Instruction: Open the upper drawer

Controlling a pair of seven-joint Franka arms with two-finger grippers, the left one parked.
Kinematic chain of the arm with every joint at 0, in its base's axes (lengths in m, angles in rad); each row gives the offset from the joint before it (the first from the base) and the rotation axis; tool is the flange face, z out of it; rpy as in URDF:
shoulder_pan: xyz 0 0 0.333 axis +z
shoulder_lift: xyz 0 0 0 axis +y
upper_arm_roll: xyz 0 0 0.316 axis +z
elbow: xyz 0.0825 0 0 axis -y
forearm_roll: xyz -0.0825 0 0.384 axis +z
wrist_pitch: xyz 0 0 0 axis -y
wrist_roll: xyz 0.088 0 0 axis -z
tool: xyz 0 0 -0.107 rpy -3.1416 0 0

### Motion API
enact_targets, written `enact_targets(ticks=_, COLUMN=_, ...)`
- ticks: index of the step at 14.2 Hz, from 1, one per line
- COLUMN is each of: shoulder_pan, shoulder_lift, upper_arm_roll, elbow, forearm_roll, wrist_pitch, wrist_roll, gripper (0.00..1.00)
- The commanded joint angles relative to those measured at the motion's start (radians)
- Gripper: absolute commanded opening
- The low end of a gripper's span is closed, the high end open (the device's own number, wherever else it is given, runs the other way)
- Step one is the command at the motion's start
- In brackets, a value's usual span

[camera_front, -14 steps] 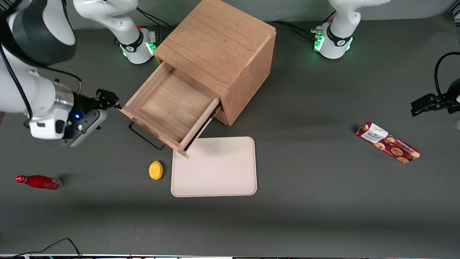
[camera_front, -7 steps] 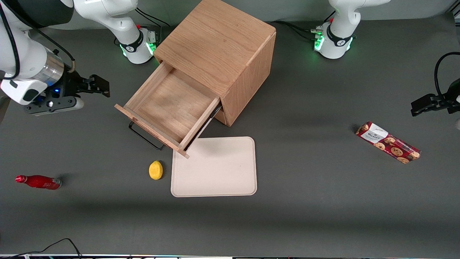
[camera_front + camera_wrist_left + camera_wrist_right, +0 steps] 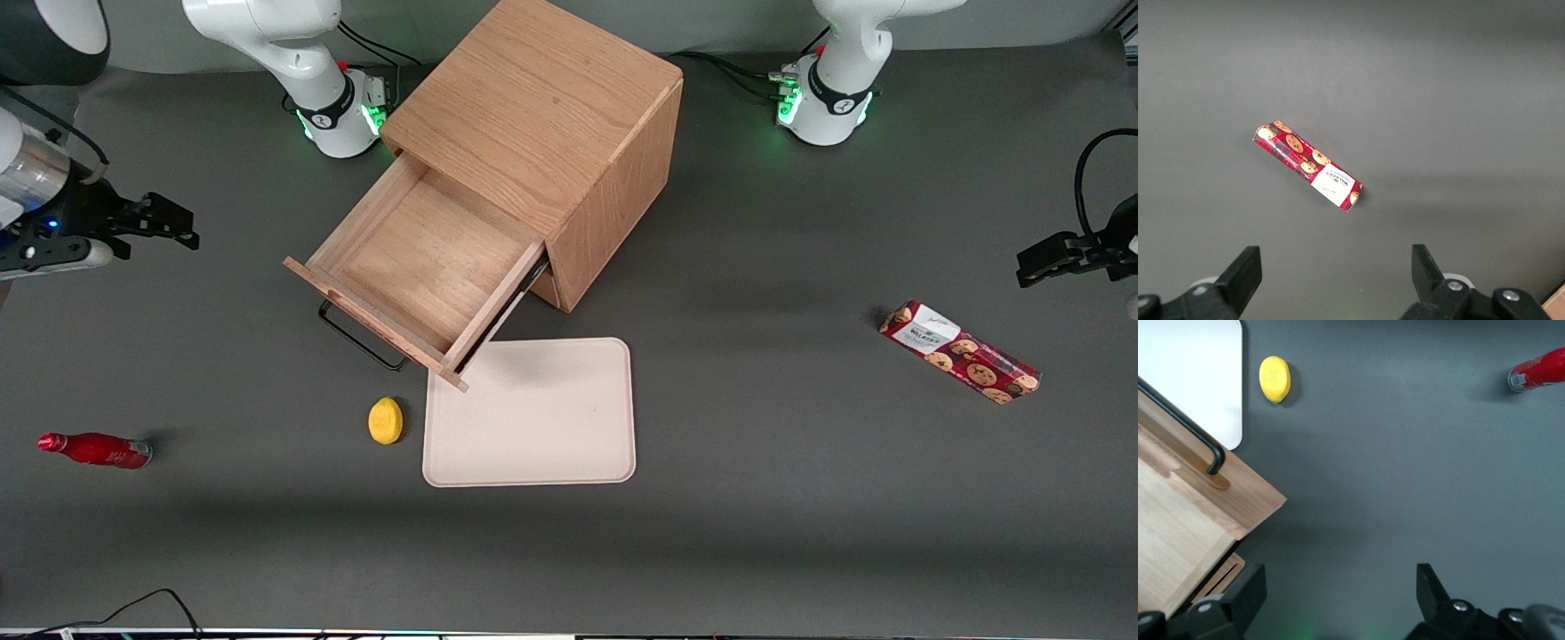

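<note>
Gray table (image 3: 800,533): upper drawer (image 3: 418,267) open, lemon (image 3: 385,420) near, gripper (image 3: 164,222) apart.

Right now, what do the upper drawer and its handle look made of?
The upper drawer looks like light oak, matte, with visible grain. Its handle seems dark metal, a thin bar with a slight sheen. The claw hangs open, away from the drawer.

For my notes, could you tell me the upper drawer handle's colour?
Black, on the upper drawer; clearest in the right wrist view.

Gripper (image 3: 169,222) hovers well apart from pulled-out upper drawer (image 3: 418,267), lemon (image 3: 385,420) beside tray (image 3: 533,444)
</note>
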Motion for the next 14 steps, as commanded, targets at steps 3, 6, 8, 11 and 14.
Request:
enact_targets(ticks=3, shoulder_pan=-0.003, shoulder_lift=-0.001, upper_arm_roll=-0.004, elbow=0.017, forearm_roll=-0.014, wrist_pitch=0.009, wrist_roll=-0.016, gripper=1.0)
enact_targets(ticks=6, shoulder_pan=-0.003, shoulder_lift=0.031, upper_arm_roll=-0.003, elbow=0.081, forearm_roll=-0.012, wrist_pitch=0.006, wrist_roll=-0.004, gripper=1.0)
enact_targets(ticks=8, shoulder_pan=-0.001, shoulder_lift=0.072, upper_arm_roll=-0.003, elbow=0.132, forearm_roll=-0.012, wrist_pitch=0.006, wrist_roll=-0.004, gripper=1.0)
enact_targets(ticks=11, shoulder_pan=-0.003, shoulder_lift=0.158, upper_arm_roll=-0.004, elbow=0.218, forearm_roll=-0.012, wrist_pitch=0.006, wrist_roll=-0.002, gripper=1.0)
enact_targets(ticks=14, shoulder_pan=-0.001, shoulder_lift=0.161, upper_arm_roll=-0.015, elbow=0.224, forearm_roll=-0.012, wrist_pitch=0.006, wrist_roll=-0.004, gripper=1.0)
